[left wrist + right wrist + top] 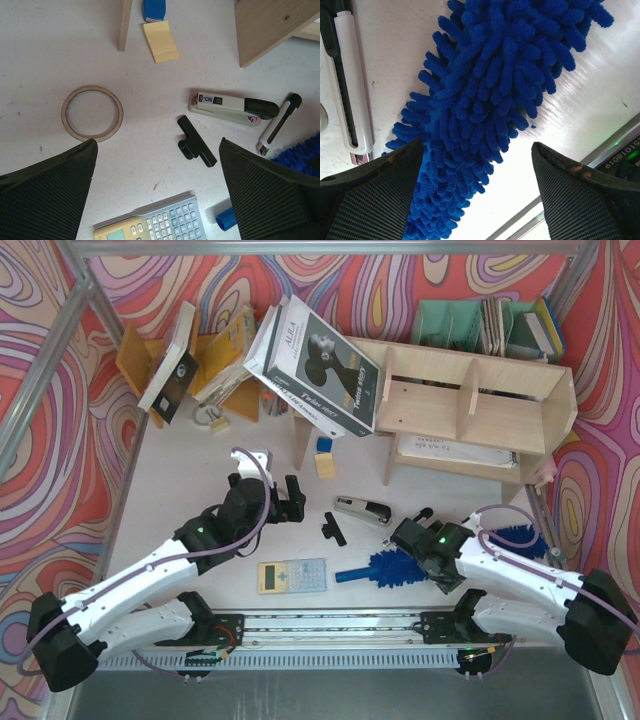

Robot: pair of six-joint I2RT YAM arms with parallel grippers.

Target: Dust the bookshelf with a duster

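Nearest me, the calculator [292,575] lies flat on the table [170,480] between my two arms. Just right of it is the duster [395,565], lying flat, its short handle pointing at the calculator and its blue fluff running right, under my right arm. My right claw [476,165] is down over it with the jaws wide apart, one finger on each side of the fluff. The left finger brushes the strands, but nothing is squeezed or lifted. A white box cutter [350,85] lies just beside the fluff.

My left claw [157,145] hangs as wide open as it goes above bare table, empty. Past it lie a wooden ring [92,113], a small black clip [196,144] and a stapler [232,107].

Further back the bookshelf [480,410] stands on its legs, well apart from the duster, with a large book [320,365] leaning on its left end. A green file holder [450,325] sits behind it.
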